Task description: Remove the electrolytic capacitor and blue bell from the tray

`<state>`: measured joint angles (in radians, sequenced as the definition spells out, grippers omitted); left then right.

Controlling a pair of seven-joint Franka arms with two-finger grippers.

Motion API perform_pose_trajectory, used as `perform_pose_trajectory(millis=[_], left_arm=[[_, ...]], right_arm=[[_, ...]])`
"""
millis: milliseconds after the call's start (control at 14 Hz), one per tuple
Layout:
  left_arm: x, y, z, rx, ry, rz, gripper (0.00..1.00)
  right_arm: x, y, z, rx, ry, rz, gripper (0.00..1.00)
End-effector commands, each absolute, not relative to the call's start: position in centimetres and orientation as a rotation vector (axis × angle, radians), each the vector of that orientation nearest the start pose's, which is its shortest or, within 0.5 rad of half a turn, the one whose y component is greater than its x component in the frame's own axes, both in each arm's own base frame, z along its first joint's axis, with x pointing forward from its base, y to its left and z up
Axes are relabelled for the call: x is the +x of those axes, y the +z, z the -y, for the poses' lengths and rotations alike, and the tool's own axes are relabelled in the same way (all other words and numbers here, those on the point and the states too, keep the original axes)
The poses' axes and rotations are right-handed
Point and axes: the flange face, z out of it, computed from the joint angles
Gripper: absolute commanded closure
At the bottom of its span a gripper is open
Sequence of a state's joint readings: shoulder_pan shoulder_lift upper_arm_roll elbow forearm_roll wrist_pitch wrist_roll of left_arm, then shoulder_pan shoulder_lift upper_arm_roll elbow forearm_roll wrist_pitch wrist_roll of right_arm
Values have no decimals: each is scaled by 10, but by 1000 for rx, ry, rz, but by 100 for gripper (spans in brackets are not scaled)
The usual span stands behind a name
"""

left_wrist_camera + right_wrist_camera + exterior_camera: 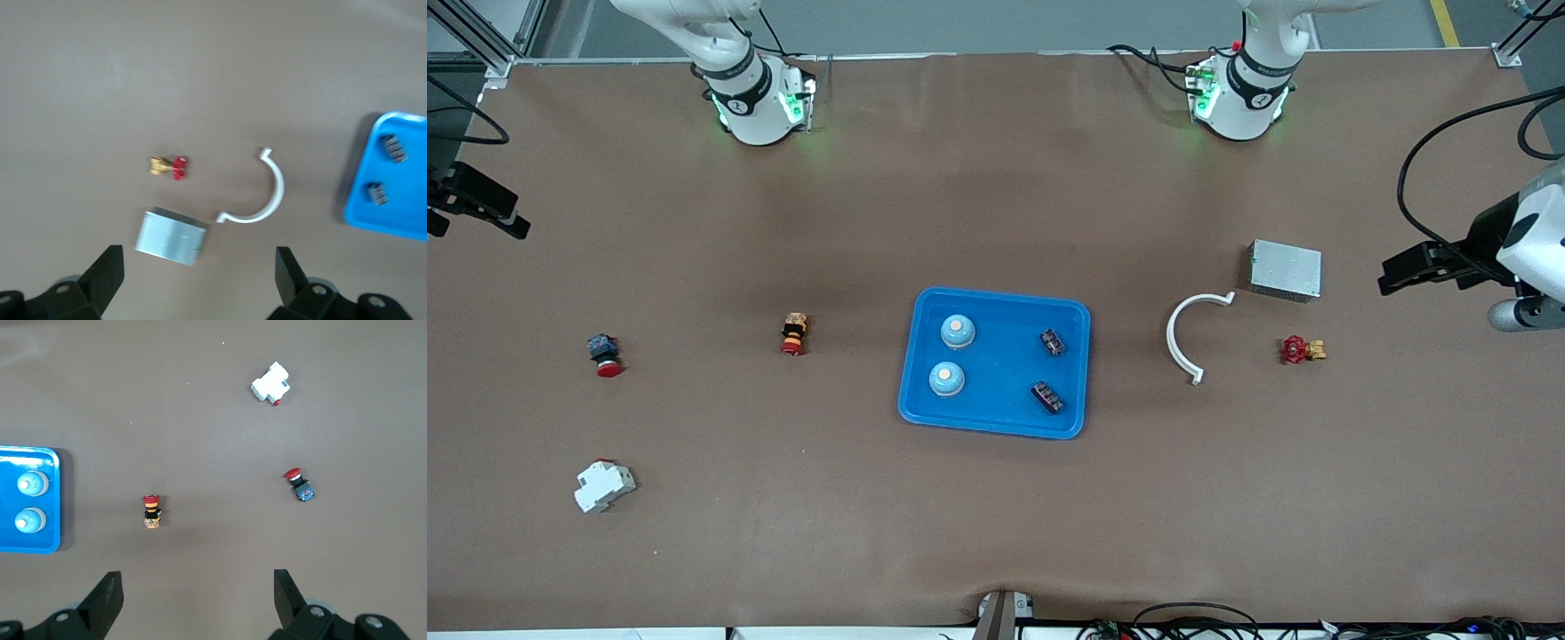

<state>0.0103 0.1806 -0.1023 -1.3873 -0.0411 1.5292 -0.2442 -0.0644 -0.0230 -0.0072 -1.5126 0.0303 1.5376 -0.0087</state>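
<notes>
Blue tray sat mid-table holding two bells toward the right arm's end and two capacitors toward the left arm's. Farther back, left gripper and right gripper hung over bare table, fingers spread, holding nothing.

Tray – cut off; capacitors blurry.

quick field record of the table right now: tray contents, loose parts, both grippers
tray: blue tray, mid-table
in tray: two bells toward right arm's end; two capacitors toward left arm's end
left arm's end: white curved clamp, metal box, red-handled valve
right arm's end: two red push buttons, white breaker
left gripper: open, empty, over metal box
right gripper: open, empty, over bare table
</notes>
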Motion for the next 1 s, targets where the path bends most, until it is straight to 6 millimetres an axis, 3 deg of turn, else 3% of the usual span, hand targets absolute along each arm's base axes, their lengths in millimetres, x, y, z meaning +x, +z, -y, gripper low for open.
perform_pose_trajectory(millis=[0,286,429,571,786,929], left_arm=[[590,617,97,-3195,72,440,0],[573,620,165,-3185,100,588,0],[568,619,191,-3172,128,732,0],[560,616,218,-3161,163,809,0],[564,575,255,-3129,281,792,0],[571,536,285,-3098,334,827,0]], right_arm=[[539,661,36,-3092,-70,-105,0],[538,642,29,-3093,-21,-95,0],[541,616,17,-3083,34,-176,0],[541,580,-10,-3083,39,-213,0],[542,528,-69,-3070,23,-352,0],[543,510,-101,-3053,14,-414,0]])
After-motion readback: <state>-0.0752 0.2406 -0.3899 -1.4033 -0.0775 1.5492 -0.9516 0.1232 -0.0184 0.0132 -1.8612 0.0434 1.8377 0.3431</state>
